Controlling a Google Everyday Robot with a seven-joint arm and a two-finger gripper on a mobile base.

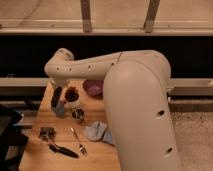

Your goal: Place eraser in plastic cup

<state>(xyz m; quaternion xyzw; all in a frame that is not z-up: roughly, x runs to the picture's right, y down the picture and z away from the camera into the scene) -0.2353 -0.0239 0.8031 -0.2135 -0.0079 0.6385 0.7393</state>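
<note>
The white arm reaches from the right across the wooden table (35, 155), its wrist at the table's far left. My gripper (56, 96) hangs down from the wrist as a dark oblong shape, directly above the pale blue-grey plastic cup (60, 110) and close to its rim. I cannot separate the eraser from the dark gripper, so it may be held there. No eraser lies in the open on the table.
A white cup with dark red contents (72, 95) stands right of the gripper, with a metal cup (78, 114) in front of it. A purple bowl (92, 87) is further right. A blue-grey cloth (97, 132), a fork (77, 141), a black-handled utensil (62, 150) and a small metal object (46, 132) lie nearer.
</note>
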